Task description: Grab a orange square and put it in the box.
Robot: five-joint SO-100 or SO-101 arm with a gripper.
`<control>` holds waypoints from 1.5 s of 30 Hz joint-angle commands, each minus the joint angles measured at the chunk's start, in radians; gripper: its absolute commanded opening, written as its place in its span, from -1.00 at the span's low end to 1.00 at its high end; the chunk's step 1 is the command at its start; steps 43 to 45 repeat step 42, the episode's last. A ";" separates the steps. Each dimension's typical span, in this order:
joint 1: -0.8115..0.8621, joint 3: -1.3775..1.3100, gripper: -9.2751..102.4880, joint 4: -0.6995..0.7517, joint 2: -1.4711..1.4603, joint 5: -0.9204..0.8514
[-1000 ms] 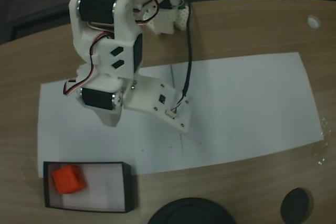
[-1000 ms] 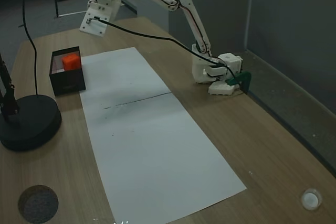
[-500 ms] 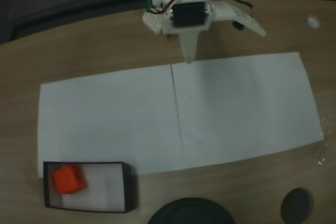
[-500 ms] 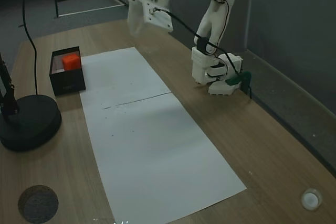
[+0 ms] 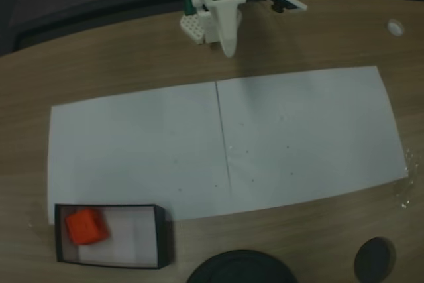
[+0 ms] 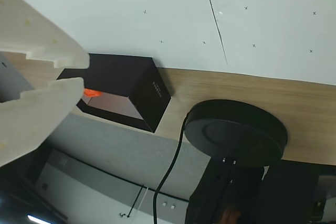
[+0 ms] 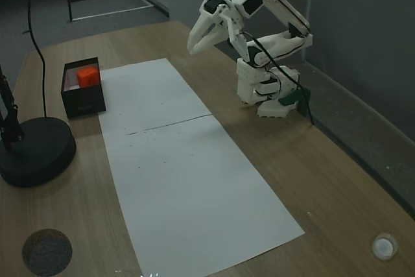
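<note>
Hand: the white two-finger hand is hanging folded back near the arm's base, fingers slightly parted, gripping nothing.
Block: the small bright orange square is lying inside the shallow black-walled box, at its left end.
Box: sitting on the wooden desk beside the white paper sheet.

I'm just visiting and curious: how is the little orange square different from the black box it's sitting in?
The orange square is bright orange-red all over; the box has thin black walls and a pale floor. The orange square is a small chunky block with rounded corners; the box is a shallow rectangular tray, far wider. The orange square fills just one end of the box, leaving the rest of the floor bare. Both rest on the wooden table, beside the white paper.
</note>
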 commanded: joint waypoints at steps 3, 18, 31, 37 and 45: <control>0.003 0.117 -0.84 -0.048 0.249 -0.011; 0.084 0.699 -0.84 -0.331 0.407 -0.135; 0.018 0.689 -0.84 -0.069 0.405 0.101; -0.021 0.670 -0.84 0.003 0.405 0.101; -0.023 0.670 -0.84 0.003 0.405 0.103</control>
